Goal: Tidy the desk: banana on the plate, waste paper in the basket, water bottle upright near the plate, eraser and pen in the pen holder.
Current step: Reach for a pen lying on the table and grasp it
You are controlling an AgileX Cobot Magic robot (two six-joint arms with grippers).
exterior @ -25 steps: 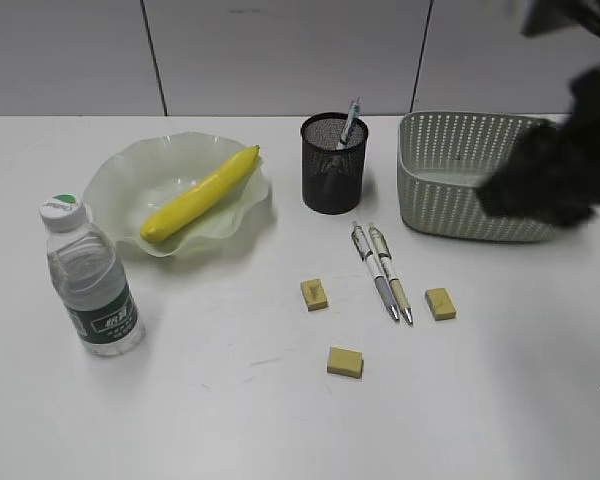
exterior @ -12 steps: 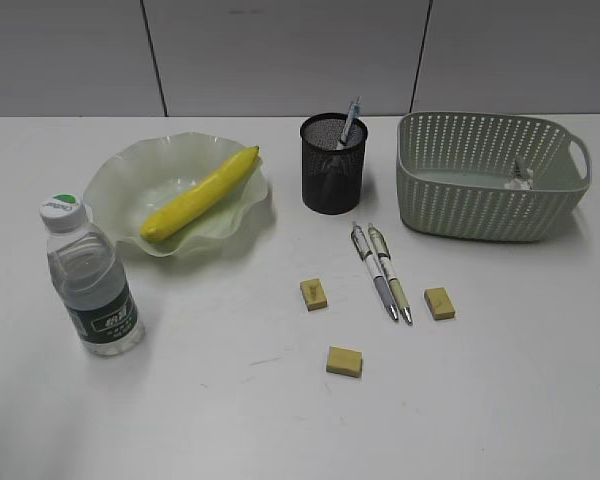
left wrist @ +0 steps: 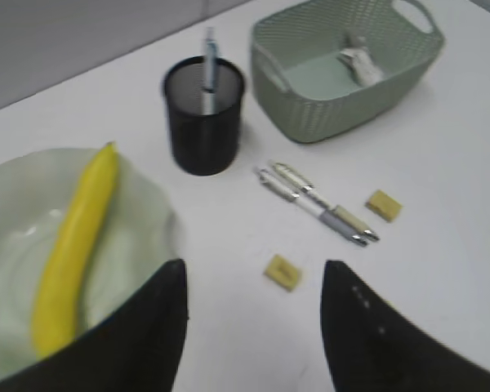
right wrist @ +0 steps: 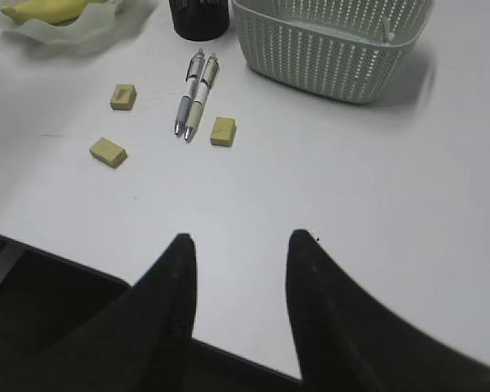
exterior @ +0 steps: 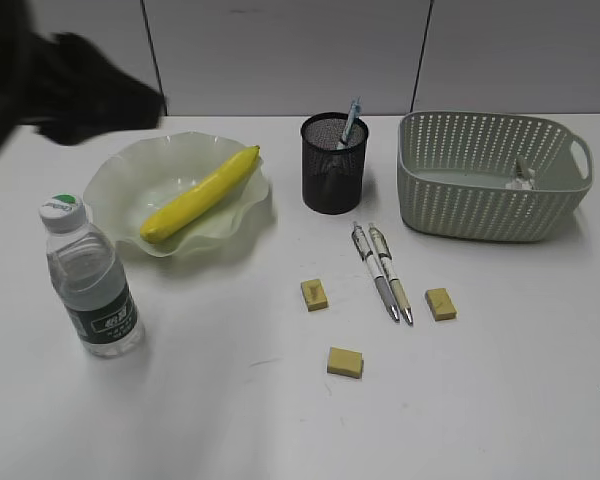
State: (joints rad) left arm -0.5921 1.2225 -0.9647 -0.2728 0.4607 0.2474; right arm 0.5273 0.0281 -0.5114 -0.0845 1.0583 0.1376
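White desk [exterior: 500,400], banana [exterior: 199,194] diagonal

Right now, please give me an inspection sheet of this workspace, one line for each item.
Surface: white desk, bare at the front.
Banana: lying in the plate.
Water bottle: upright, front-left of the plate.
Waste paper: inside the basket.
Pen holder: one pen standing in it.
Clutter: two pens side by side and three erasers on the desk.
Left gripper: open, empty, above the plate's edge.
Right gripper: open, empty, over the near edge of the desk.
Cables: nothing seen.
Surroundings: grey panelled wall behind.
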